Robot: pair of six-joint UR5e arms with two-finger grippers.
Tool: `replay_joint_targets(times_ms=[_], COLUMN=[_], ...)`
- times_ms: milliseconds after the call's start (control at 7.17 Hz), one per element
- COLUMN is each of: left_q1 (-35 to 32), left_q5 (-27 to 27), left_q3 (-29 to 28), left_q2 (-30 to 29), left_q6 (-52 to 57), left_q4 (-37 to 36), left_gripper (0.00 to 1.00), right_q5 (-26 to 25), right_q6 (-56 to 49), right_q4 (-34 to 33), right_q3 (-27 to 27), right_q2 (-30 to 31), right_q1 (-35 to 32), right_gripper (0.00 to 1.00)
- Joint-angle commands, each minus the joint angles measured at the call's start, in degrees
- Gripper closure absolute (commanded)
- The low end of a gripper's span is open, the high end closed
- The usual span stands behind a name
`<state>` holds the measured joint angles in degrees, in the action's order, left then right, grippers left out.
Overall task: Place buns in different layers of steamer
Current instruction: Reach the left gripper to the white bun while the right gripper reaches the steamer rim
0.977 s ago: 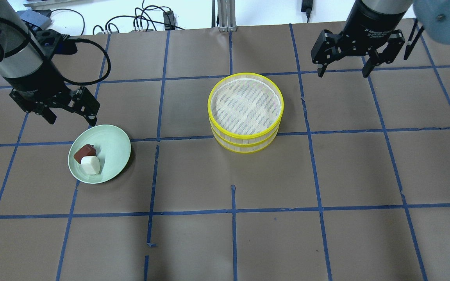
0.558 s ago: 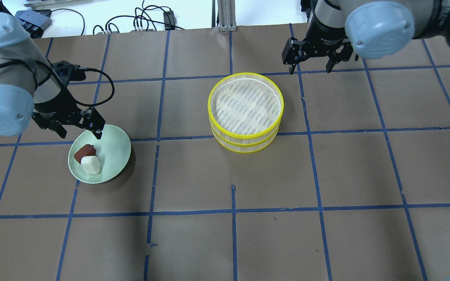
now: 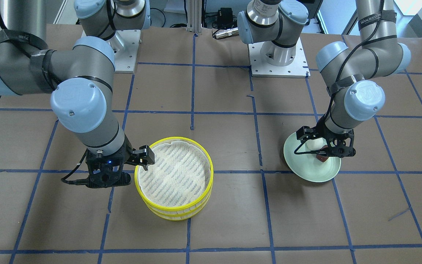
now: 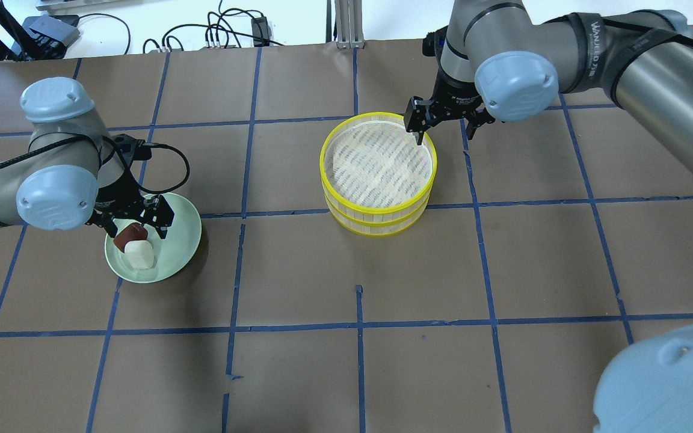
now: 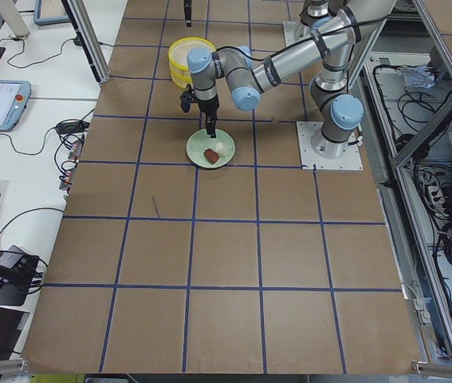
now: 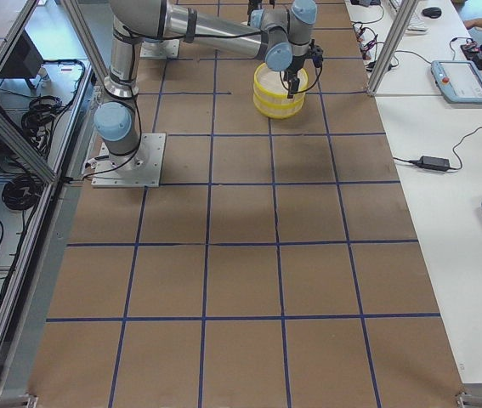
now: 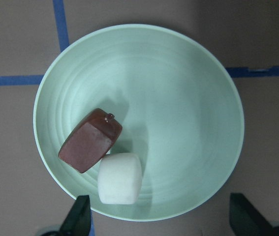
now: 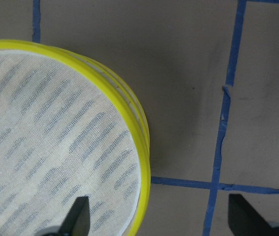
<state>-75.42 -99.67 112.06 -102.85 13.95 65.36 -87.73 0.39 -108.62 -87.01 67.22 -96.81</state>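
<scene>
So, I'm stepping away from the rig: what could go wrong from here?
The brown bun and white bun touch on the plate, so the open left gripper above them may knock one while closing on the other. The open right gripper is above the rim of the top layer; lifting might drag or tip the lower layer stacked under it.

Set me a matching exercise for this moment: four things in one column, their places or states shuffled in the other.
1. white bun
2. left gripper
3. right gripper
4. steamer layers

a. stacked, top liner bare
b. open, above the plate
c. on the plate, beside the reddish-brown bun
d. open, above the yellow rim

Pairs: 1-c, 2-b, 3-d, 4-a
</scene>
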Motion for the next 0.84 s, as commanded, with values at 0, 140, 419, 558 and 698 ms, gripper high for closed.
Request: replay_joint_targets(times_ms=[0,140,419,558,698], left_q1=[0.01,0.01,0.10,0.01,0.01], left_q5=[-1.31,-1.31,-1.58,-1.67,-1.58], left_q3=[1.31,2.45,2.55,1.86,1.42], left_q2=[-1.91,-2.61,-2.71,-2.62,-1.32], left_q6=[-2.08,-3.91,-5.07,-5.42,-6.30], left_q4=[-0.06,-0.23,-0.15,-0.23,-0.67], left_gripper=[0.08,0.22,0.75,0.97,0.99], right_q5=[-0.69,-0.87,-0.86,-0.87,-0.87], right_q6=[0.57,2.67,6.64,6.99,7.00], right_q4=[-3.15,-4.48,-5.97,-6.16,-6.16], right_q3=[-2.62,-3.42,-4.04,-4.04,-4.04], right_q2=[-0.69,-0.95,-1.65,-1.83,-1.92], right_q1=[-0.93,-0.93,-0.93,-0.93,-0.93], right_gripper=[0.00,0.00,0.13,0.31,0.64])
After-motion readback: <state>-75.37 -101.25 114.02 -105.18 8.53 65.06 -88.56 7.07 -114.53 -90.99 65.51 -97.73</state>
